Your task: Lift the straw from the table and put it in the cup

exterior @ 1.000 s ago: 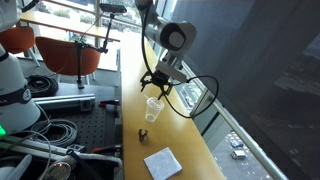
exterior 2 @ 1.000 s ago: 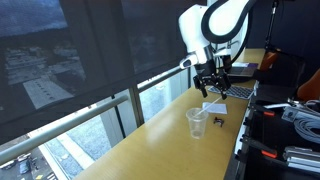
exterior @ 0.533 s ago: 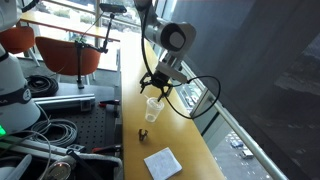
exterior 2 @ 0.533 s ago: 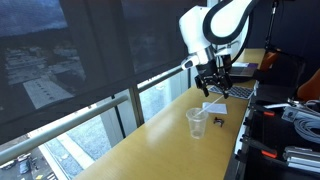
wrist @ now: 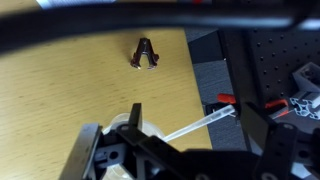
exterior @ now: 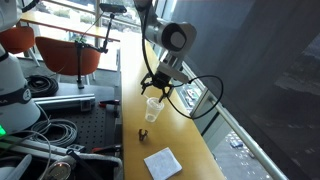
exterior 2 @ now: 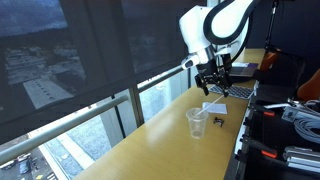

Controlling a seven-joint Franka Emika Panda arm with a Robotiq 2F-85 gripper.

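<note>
The clear plastic cup (exterior: 153,108) stands upright on the wooden table; it also shows in an exterior view (exterior 2: 197,122), and its rim shows at the bottom left of the wrist view (wrist: 118,127). My gripper (exterior: 157,86) hovers just above the cup with its fingers spread apart. In the wrist view the thin pale straw (wrist: 200,122) runs slanted from the cup's rim out to the right, between the fingers (wrist: 195,135), and neither finger pinches it. The straw also shows as a thin pale line in an exterior view.
A small dark lump (exterior: 143,132) lies on the table near the cup (wrist: 146,53). A white square napkin (exterior: 162,162) lies further along the table (exterior 2: 213,107). Cables and equipment crowd the bench beside the table (exterior: 50,130). A window railing runs along the far edge.
</note>
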